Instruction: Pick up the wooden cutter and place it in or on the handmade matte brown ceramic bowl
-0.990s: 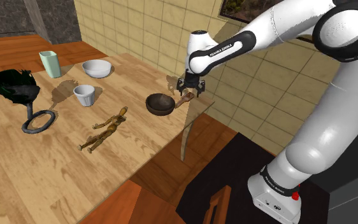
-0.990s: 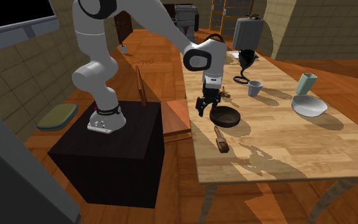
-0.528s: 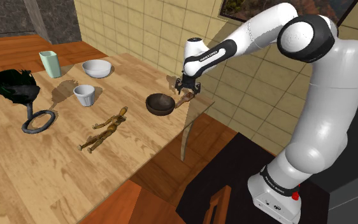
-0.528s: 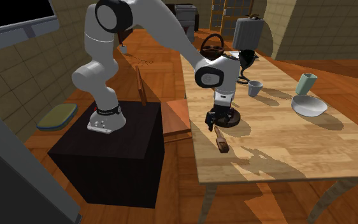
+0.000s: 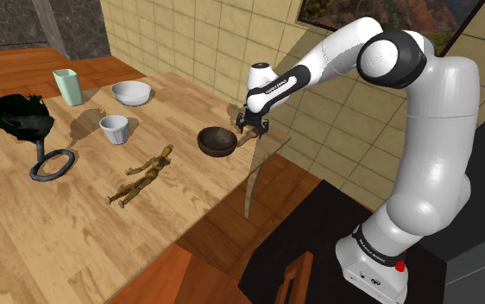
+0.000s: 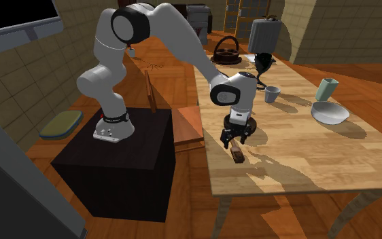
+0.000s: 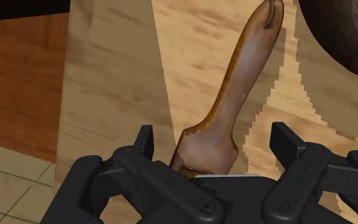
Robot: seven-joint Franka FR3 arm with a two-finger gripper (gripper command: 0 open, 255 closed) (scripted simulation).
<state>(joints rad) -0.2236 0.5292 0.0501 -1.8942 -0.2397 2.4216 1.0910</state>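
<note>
the gripper (image 7: pixel 214 144) hangs low over the wooden cutter (image 7: pixel 244 70), its jaws spread wide; the two black fingers (image 7: pixel 144 141) stand on either side of the cutter's broad end, with a strip of table showing between each finger and the wood, so it has hold of nothing; the cutter lies flat on the pale wooden table (image 5: pixel 59 233), near the edge that faces the stand; its slim handle runs away from the gripper, its tip near the dark brown bowl (image 7: pixel 346 32); in the shoulder view the gripper (image 5: pixel 251 128) sits right above the cutter (image 5: pixel 248 136), just beside the bowl (image 5: pixel 217 141); in the second exterior view the cutter (image 6: pixel 237 153) pokes out below the gripper (image 6: pixel 234 140); the bowl stands upright with nothing in it
</note>
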